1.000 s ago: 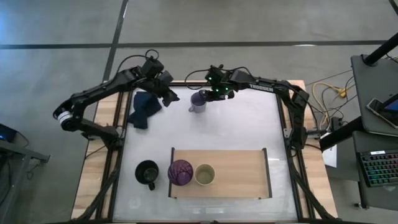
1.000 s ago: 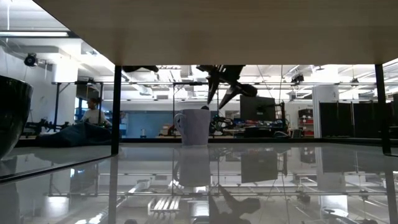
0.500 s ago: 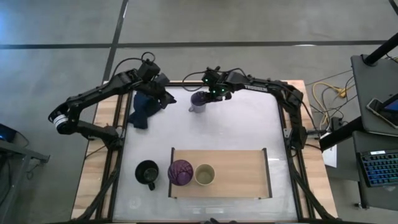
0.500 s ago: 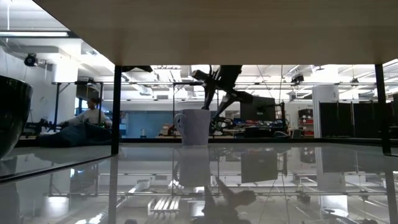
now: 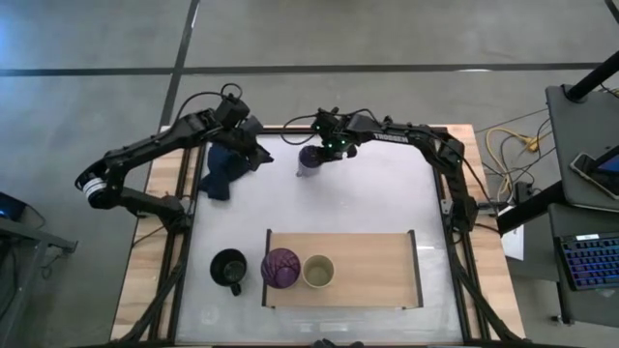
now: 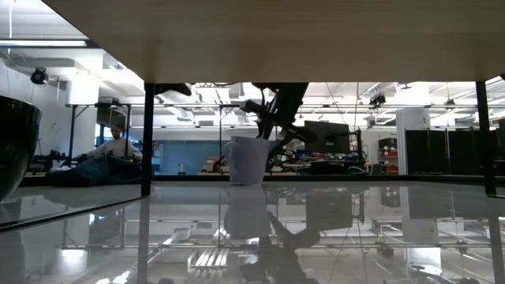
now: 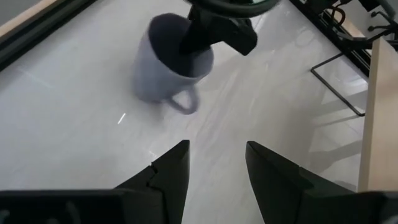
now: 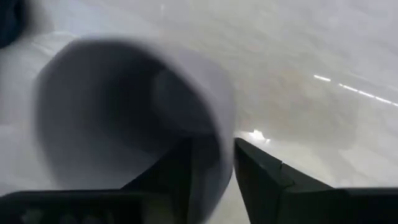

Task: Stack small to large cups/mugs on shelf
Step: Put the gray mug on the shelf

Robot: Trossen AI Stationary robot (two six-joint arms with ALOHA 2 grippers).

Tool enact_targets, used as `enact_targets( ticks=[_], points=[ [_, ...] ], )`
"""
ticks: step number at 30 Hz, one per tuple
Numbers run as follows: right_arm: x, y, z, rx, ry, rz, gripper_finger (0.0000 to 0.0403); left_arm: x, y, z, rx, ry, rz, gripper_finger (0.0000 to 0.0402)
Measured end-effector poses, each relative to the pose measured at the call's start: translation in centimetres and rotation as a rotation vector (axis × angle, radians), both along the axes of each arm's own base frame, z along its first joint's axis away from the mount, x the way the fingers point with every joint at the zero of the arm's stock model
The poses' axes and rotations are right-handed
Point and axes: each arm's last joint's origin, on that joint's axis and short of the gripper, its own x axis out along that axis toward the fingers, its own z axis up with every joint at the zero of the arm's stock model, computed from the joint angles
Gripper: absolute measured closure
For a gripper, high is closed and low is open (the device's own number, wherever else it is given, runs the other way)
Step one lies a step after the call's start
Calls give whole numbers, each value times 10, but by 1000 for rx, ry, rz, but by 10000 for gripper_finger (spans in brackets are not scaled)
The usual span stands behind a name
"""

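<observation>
The grey-lavender mug (image 5: 309, 160) is at the table's far middle and tilted; it also shows in the low view (image 6: 247, 161) and the left wrist view (image 7: 166, 70). My right gripper (image 5: 321, 152) is closing on its rim. My left gripper (image 5: 255, 155) is open and empty, just left of the mug, beside the dark blue cloth (image 5: 223, 168). The purple tumbler (image 5: 280, 268) and the pale yellow cup (image 5: 317, 272) stand on the left part of the wooden shelf (image 5: 372, 274). The black mug (image 5: 229, 270) stands on the table, left of the shelf. My right gripper is closing on the mug's wall at the rim (image 8: 219, 146), on the side away from the handle (image 7: 184, 101). One finger (image 8: 177, 171) is inside the mug and one (image 8: 264, 177) is outside. The fingers slant down from the far right. The mug sits tilted.
The shelf's black end rails (image 5: 417, 269) stand up at its left and right ends. The right part of the shelf board is bare. The cloth lies at the far left of the table. The black table frame (image 5: 447, 193) runs along the sides.
My right gripper has gone down and toward the table's left onto the mug, one finger entering it. The mug, upright before, now stands tilted. My left gripper has drawn back a little toward the table's left, away from the mug.
</observation>
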Motion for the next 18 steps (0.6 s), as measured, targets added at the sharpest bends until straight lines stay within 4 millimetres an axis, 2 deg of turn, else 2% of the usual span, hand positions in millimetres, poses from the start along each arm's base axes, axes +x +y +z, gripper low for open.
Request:
enact_targets(
  ticks=[3, 8, 13, 18],
  points=[
    [1, 0, -4, 8, 7, 11, 316, 0, 0, -4, -8, 10, 0, 259],
    [2, -3, 4, -32, 1, 72, 351, -1, -1, -7, -15, 17, 1, 259],
    [-2, -4, 23, -58, 53, 157, 385, -1, 0, -6, -14, 15, 2, 259],
    [-13, 5, 43, -75, 232, 251, 386, 0, 0, -5, -9, 8, 3, 259]
  ],
)
